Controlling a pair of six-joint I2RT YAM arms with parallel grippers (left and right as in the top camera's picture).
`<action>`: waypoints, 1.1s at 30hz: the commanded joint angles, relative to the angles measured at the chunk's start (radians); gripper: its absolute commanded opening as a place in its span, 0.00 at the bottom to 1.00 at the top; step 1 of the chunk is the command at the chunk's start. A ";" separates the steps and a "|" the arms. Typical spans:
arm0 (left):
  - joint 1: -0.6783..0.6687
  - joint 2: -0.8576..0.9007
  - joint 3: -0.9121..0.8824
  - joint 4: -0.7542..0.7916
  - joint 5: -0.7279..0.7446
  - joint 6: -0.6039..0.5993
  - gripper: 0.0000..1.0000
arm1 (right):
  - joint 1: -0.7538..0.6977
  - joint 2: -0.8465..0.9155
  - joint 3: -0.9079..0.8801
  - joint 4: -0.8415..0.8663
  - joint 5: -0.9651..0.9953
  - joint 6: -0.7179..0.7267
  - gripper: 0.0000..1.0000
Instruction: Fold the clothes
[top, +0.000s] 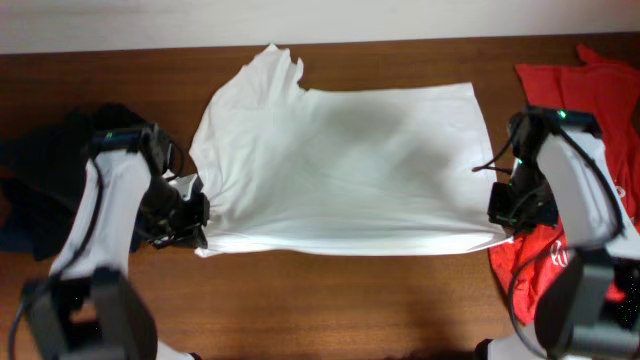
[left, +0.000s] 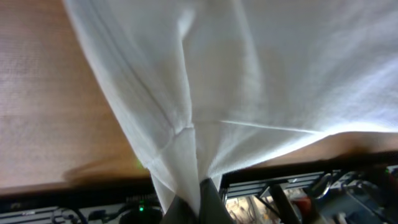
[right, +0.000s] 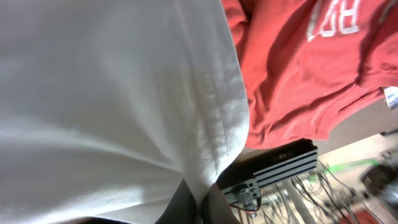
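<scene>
The white T-shirt (top: 340, 160) lies spread across the middle of the brown table (top: 330, 300), its front edge stretched straight between both arms. My left gripper (top: 192, 222) is shut on the shirt's front left corner; in the left wrist view the cloth (left: 205, 93) runs pinched into the jaws (left: 199, 202). My right gripper (top: 503, 222) is shut on the front right corner; in the right wrist view the white fabric (right: 112, 93) is pinched between the fingers (right: 202, 199).
A red T-shirt with white print (top: 590, 110) lies at the right edge, partly under the right arm, and shows in the right wrist view (right: 311, 62). Black and navy garments (top: 40, 170) are heaped at the far left. The white T-shirt's front edge is near both grippers.
</scene>
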 joint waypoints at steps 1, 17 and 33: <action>0.006 -0.184 -0.033 0.006 -0.029 0.006 0.00 | -0.008 -0.090 -0.016 0.014 0.031 0.021 0.04; -0.009 0.143 -0.033 0.883 0.059 -0.131 0.01 | -0.007 0.131 -0.017 0.743 -0.056 -0.010 0.05; -0.098 0.134 -0.121 0.688 -0.047 -0.123 0.68 | -0.007 0.210 -0.166 0.739 -0.089 -0.010 0.47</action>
